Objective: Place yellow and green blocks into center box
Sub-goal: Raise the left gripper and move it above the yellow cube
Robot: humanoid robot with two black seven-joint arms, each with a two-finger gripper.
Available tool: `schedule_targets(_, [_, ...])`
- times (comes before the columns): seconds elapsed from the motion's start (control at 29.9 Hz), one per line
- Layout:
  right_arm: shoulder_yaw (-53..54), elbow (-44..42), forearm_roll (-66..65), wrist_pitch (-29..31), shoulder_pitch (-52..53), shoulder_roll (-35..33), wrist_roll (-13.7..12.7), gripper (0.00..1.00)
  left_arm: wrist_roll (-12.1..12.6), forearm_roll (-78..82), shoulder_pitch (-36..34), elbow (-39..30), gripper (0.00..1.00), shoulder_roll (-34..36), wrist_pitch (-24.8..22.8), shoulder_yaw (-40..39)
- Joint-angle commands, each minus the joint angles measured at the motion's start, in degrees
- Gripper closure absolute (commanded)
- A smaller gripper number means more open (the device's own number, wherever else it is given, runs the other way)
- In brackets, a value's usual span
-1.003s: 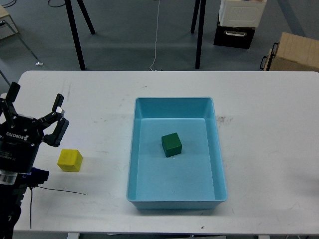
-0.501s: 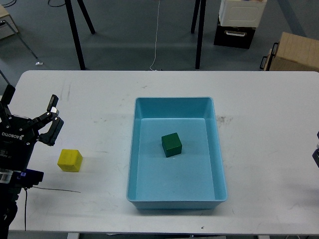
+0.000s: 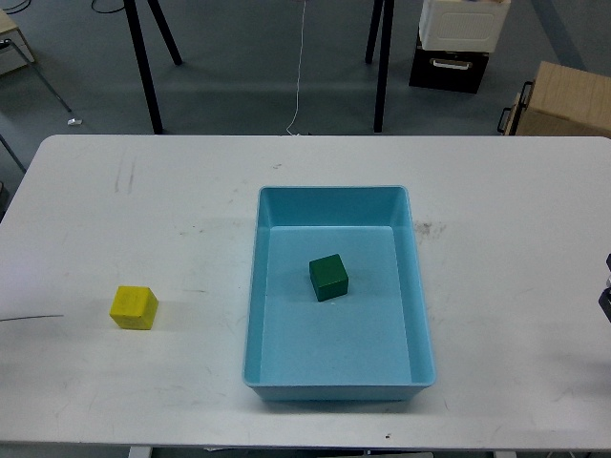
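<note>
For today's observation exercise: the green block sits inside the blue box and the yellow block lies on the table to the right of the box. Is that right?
Not quite. The head view shows the yellow block on the table to the left of the blue box, not the right. The green block is indeed inside the box.

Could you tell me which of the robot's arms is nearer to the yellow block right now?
The left one: the left arm is out of view, off the left side by the yellow block; only a sliver of the right arm shows, far right.
</note>
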Motion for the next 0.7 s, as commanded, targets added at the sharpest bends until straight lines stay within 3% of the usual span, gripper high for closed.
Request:
schedule_targets(0.0, [-0.1,0.0,0.0,0.4,0.0,0.4,0.1,0.0,0.9,1.6,-5.2,2.8,0.0,7.7,-1.2,0.8])
schedule_targets(0.13, [0.4,0.0,0.1,0.5,0.0,0.4,0.1,0.0,1.0,8.3,-11.8,2.8,0.0,16.3,-1.2,5.8])
schedule_targets(0.23, [0.4,0.0,0.2,0.6,0.0,0.4,0.1,0.0,0.7,14.1,-20.8,2.9,0.0,20.9,-1.2,15.6])
schedule_targets(0.53, [0.5,0.0,0.3,0.9,0.0,0.4,0.1,0.0,1.2,26.9,-59.4,6.5,0.0,23.3,-1.2,63.1])
schedule_targets(0.67, [0.4,-0.2,0.3,1.5,0.0,0.4,0.0,0.0,2.7,31.9,-74.5,6.6,0.0,22.8,-1.2,82.3])
